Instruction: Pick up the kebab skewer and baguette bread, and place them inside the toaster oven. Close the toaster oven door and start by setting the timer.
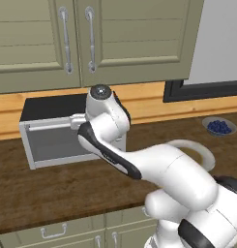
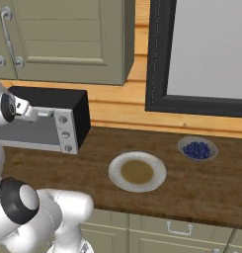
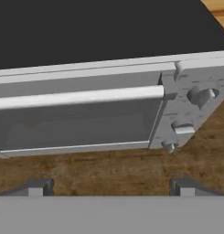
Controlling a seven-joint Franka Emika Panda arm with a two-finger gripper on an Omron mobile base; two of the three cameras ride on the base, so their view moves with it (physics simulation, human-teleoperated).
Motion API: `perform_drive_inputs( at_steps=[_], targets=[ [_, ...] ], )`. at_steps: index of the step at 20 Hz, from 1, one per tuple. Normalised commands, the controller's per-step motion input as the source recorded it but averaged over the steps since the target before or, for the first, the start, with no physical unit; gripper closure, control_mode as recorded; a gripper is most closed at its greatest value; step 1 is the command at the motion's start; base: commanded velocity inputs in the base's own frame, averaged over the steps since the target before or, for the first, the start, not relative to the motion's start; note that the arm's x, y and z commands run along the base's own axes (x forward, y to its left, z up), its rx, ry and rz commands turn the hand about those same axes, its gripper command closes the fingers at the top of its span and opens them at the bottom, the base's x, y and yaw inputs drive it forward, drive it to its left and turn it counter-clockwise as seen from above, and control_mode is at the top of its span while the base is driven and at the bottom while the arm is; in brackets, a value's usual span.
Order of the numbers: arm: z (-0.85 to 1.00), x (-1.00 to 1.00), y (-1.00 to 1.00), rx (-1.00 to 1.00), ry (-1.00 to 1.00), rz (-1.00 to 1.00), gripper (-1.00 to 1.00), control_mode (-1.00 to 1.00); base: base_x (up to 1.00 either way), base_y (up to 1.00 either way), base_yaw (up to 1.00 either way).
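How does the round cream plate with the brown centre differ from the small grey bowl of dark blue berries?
The round cream plate with a brown centre is wider and flatter; the small grey bowl is smaller and deeper. The plate carries only a flat brown patch, while the bowl holds a heap of dark blue berries. The plate lies nearer the counter's front edge, the bowl nearer the wall. Both are round and rest on the brown wooden counter.

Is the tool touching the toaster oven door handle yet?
Apart. In the hand view the open tool sits short of the toaster oven door handle, with bare wooden counter showing between them.
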Motion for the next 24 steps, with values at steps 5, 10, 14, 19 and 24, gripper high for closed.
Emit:
perform_drive_inputs(
  at_steps=[5,10,14,19,24],
  targets=[
    [-0.18,-0.52,-0.51,-0.01,0.00,0.10,-1.00,-1.00,0.00,0.00,0.00],
    [-0.15,-0.30,-0.49,-0.04,0.00,0.14,-1.00,-1.00,0.00,0.00,0.00],
    [-0.18,-0.10,-0.39,-0.04,0.00,0.14,-1.00,-1.00,0.00,0.00,0.00],
    [-0.24,-0.02,-0.17,-0.06,0.00,0.08,-1.00,-1.00,0.00,0.00,0.00],
    [-0.28,0.00,-0.09,-0.08,0.00,0.03,-1.00,-1.00,0.00,0.00,0.00]
  ],
)
